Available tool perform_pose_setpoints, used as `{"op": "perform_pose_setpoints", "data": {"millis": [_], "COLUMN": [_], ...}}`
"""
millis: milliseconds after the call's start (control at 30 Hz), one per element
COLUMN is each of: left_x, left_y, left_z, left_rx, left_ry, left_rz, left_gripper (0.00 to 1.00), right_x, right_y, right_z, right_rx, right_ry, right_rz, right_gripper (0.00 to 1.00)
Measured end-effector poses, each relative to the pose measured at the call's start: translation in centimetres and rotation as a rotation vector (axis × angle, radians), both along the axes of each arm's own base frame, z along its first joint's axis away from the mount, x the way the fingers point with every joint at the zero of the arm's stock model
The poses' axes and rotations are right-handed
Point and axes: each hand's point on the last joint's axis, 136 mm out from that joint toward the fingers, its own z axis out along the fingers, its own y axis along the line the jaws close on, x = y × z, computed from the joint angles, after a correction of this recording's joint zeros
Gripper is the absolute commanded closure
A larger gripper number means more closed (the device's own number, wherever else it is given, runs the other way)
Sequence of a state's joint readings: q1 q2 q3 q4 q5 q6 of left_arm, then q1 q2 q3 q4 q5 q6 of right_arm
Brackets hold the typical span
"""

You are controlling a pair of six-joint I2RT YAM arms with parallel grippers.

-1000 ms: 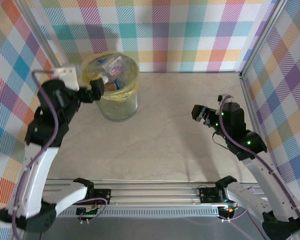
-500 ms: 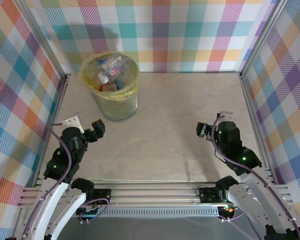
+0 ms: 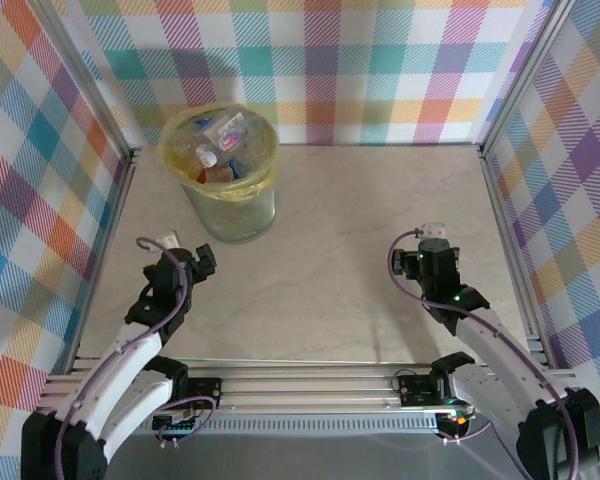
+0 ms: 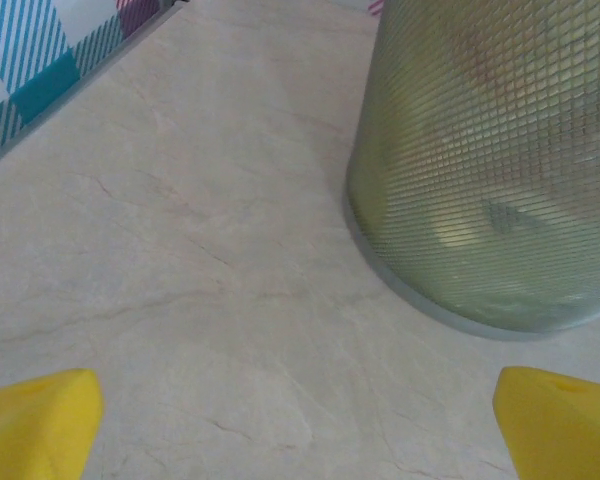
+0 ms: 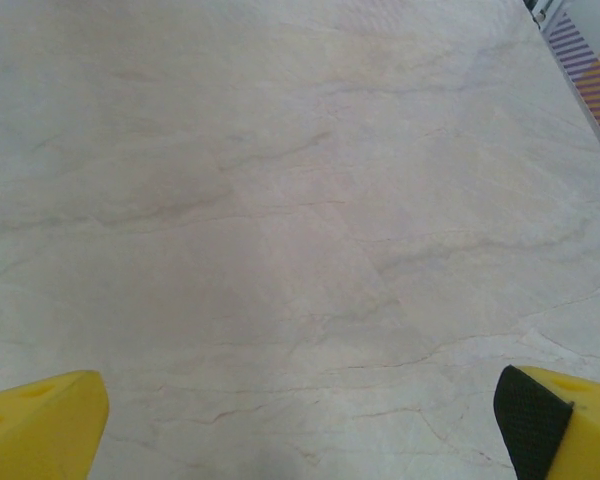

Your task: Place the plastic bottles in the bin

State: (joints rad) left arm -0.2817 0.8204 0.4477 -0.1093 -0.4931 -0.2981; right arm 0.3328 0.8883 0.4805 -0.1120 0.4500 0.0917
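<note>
Hovering left gripper [image 3: 202, 262]: fingers apart, empty, near bin [image 3: 238, 212].
Right gripper [image 3: 410, 262]: fingers apart, empty, above table [image 3: 330, 230].
Plastic bottles [image 3: 220, 150]: heaped inside bin, so task seems done.

Sole obstacle on the table [image 3: 360, 220]: the bin [image 3: 238, 215] in the far-left corner, with narrow gaps to the left wall [image 3: 40, 170] and back wall [image 3: 380, 70]. Bottles [image 3: 220, 150] are piled inside, near the rim. Left hand [image 3: 204, 262], fingers spread, sits low, near the bin's base, bare table between them. Right hand [image 3: 412, 264], fingers spread, faces open table, right wall [image 3: 570, 160] near its side. The table's middle and right are free to pass.
</note>
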Motion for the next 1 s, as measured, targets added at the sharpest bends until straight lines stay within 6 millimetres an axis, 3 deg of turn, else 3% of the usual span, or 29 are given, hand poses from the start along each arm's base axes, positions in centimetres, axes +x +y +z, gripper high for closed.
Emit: {"op": "perform_pose_setpoints", "data": {"millis": [267, 433, 667, 1000], "left_x": [3.4, 5.2, 7.6, 8.8], "left_y": [1.8, 2.0, 1.3, 0.0], "left_z": [-3.0, -4.4, -3.8, -6.0], "left_rx": [0.070, 0.102, 0.111, 0.109], "left_ry": [0.055, 0.069, -0.024, -0.052], "left_rz": [0.044, -0.002, -0.088, -0.177], "left_gripper": [0.00, 0.00, 0.00, 0.00], "right_x": [2.7, 4.1, 6.0, 7.7], "right_y": [-2.1, -2.0, -2.1, -1.9], "right_z": [-3.1, -3.9, -4.2, -2.5], "right_rx": [0.028, 0.045, 0.074, 0.096], "right_ry": [0.037, 0.032, -0.012, -0.123], "right_rz": [-0.028, 0.003, 0.035, 0.078], "right_gripper": [0.00, 0.00, 0.00, 0.00]}}
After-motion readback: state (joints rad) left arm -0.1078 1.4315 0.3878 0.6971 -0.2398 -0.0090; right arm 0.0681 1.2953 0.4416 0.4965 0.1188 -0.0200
